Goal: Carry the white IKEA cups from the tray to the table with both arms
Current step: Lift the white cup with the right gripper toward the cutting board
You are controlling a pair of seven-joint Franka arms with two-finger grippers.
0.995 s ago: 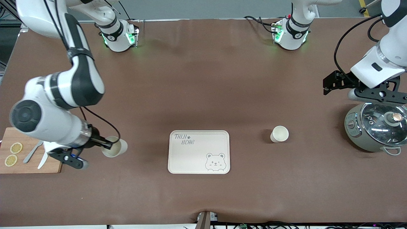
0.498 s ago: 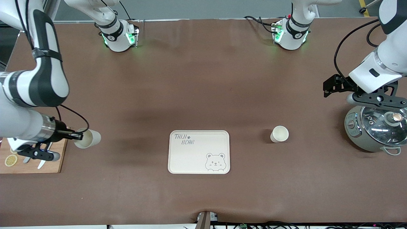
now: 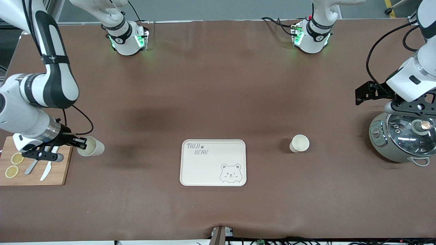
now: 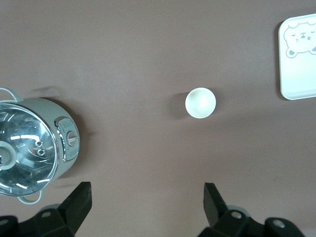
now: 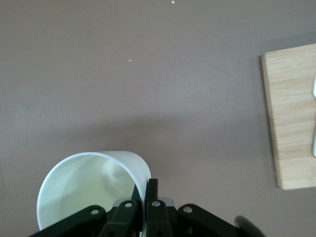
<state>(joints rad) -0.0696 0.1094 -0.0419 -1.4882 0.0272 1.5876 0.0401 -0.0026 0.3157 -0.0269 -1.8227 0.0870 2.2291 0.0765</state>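
While the right gripper [image 3: 81, 143] pinches the rim of one white cup [image 3: 90, 146], one finger inside the wall and one outside, that cup hangs tipped in the air just off the edge of the wooden cutting board [image 3: 58, 175]. On the board, under the gripper's wrist, lie a knife [image 3: 46, 171] and two lemon slices [image 3: 12, 165]. Seen from the right wrist, the cup's open mouth [image 5: 94, 190] sits right against the closed fingers [image 5: 152, 197], with brown table [image 5: 148, 74] beneath it.

Over at the left arm's end, the left gripper [image 4: 148, 197] hovers with its fingers spread wide and nothing between them, above the table just beside the grey pot [image 3: 402, 136]. The second white cup [image 3: 299, 143] stands upright on the table below and ahead of that gripper, between the pot and the bear tray [image 3: 213, 162]; the left wrist camera looks straight down into it [image 4: 200, 103].
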